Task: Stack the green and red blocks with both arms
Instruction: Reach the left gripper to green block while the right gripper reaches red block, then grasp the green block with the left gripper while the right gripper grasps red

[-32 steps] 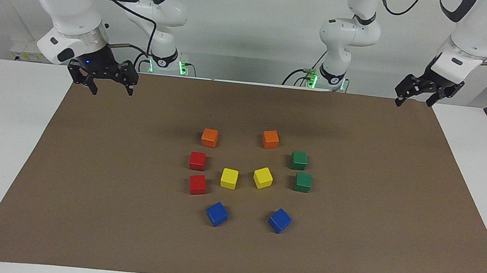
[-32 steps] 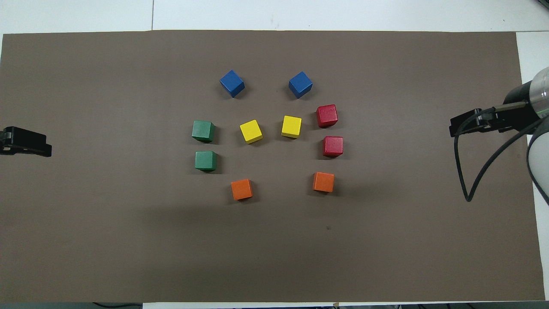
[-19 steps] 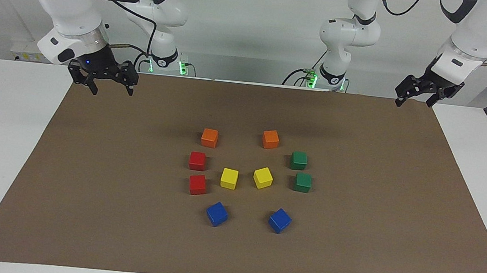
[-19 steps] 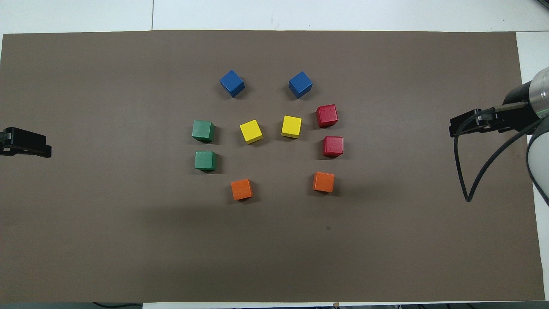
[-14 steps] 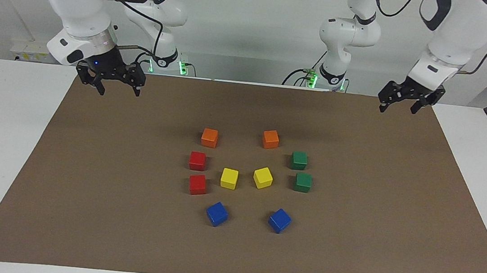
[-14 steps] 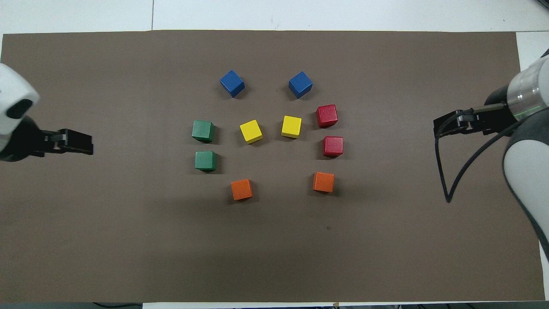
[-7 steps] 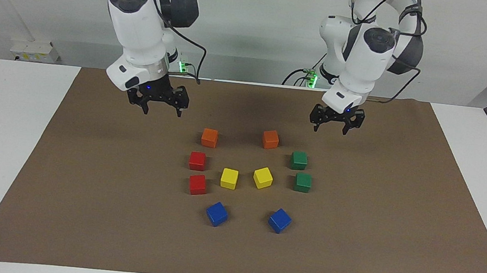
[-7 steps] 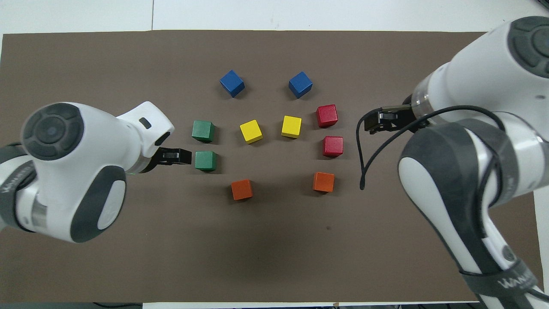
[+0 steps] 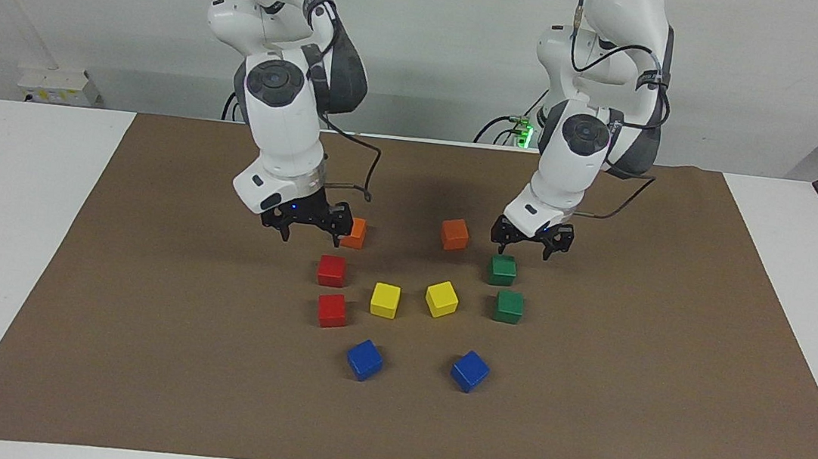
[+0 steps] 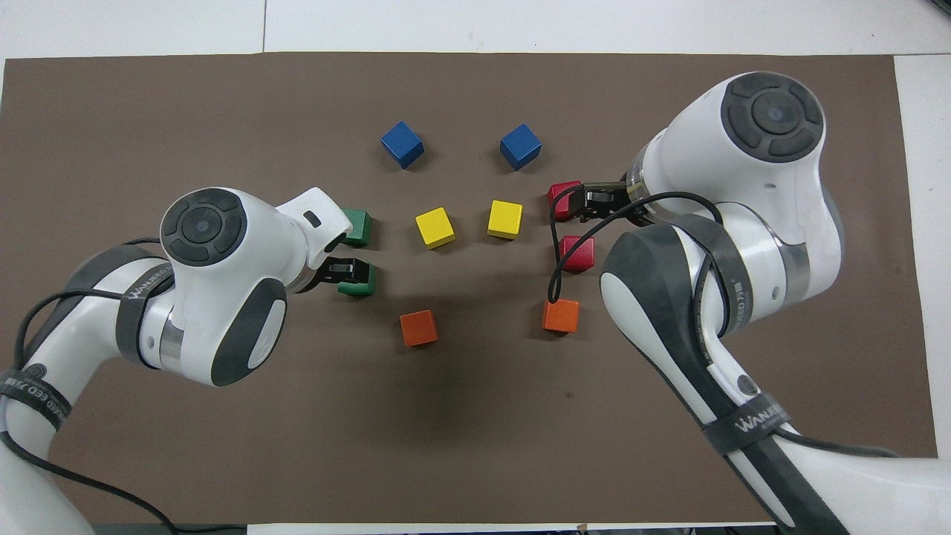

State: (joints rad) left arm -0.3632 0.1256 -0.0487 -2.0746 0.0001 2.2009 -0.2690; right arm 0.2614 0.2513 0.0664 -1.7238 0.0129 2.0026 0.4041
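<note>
Two dark green blocks (image 9: 502, 270) (image 9: 508, 307) sit side by side toward the left arm's end of the cluster. Two red blocks (image 9: 331, 270) (image 9: 331, 310) sit toward the right arm's end. My left gripper (image 9: 526, 246) is open and empty, low over the green block nearer the robots (image 10: 362, 286). It does not touch it. My right gripper (image 9: 310, 233) is open and empty. It hovers beside the red block nearer the robots (image 10: 577, 253). In the overhead view it partly covers the other red block (image 10: 561, 200).
Two orange blocks (image 9: 355, 233) (image 9: 454, 234) lie nearest the robots, one well to the robots' side of the right gripper. Two yellow blocks (image 9: 385, 300) (image 9: 441, 298) sit in the middle. Two blue blocks (image 9: 364, 359) (image 9: 469, 370) lie farthest. All rest on a brown mat (image 9: 138, 345).
Both arms have swung in from the mat's ends and come down, the left gripper to the green blocks and the right gripper to the red ones. No block has moved.
</note>
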